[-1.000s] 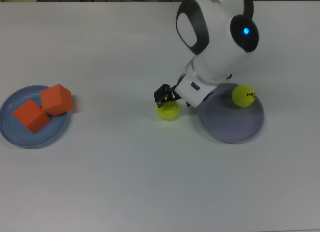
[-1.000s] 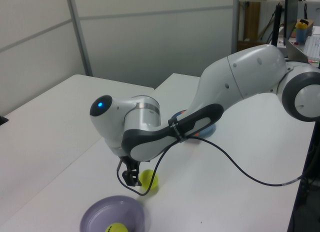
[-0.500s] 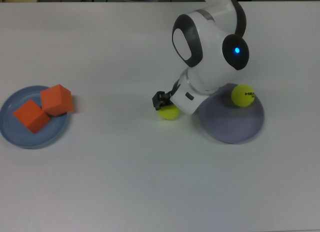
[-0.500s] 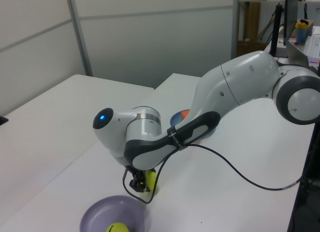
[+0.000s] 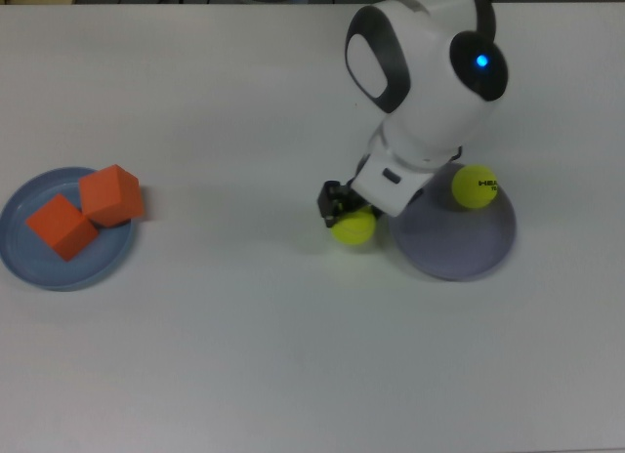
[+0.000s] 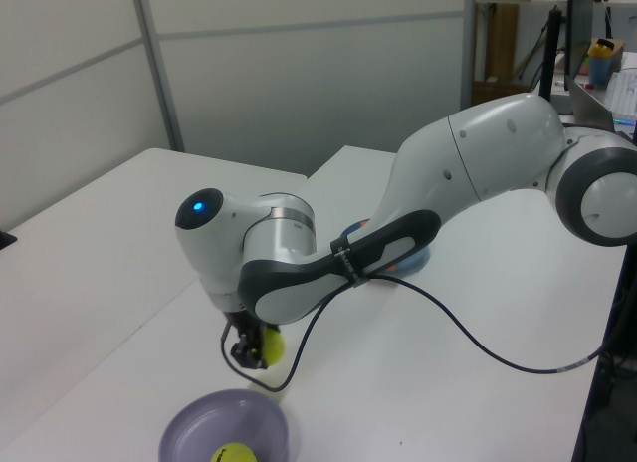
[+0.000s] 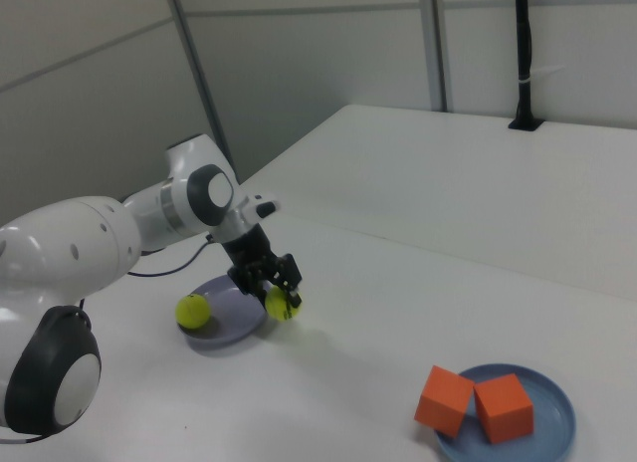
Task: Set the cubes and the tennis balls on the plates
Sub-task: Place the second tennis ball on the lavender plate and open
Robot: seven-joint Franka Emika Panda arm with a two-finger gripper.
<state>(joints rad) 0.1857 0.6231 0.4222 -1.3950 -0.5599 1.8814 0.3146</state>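
Lifted off the white tabletop point(image 5: 244, 355), the fuzzy yellow-green tennis ball point(image 5: 354, 226) now rides pinched in the black two-finger gripper point(image 5: 341, 211), closer to the lavender round plate point(image 5: 459, 253), likely its destination.

Readable text: one item. Tennis ball point(image 5: 475, 186) on lavender plate point(image 5: 454, 246), right of centre in top view: small black lettering, first characters "HEA", remainder illegible. No other legible labels, numbers or signs in any view.
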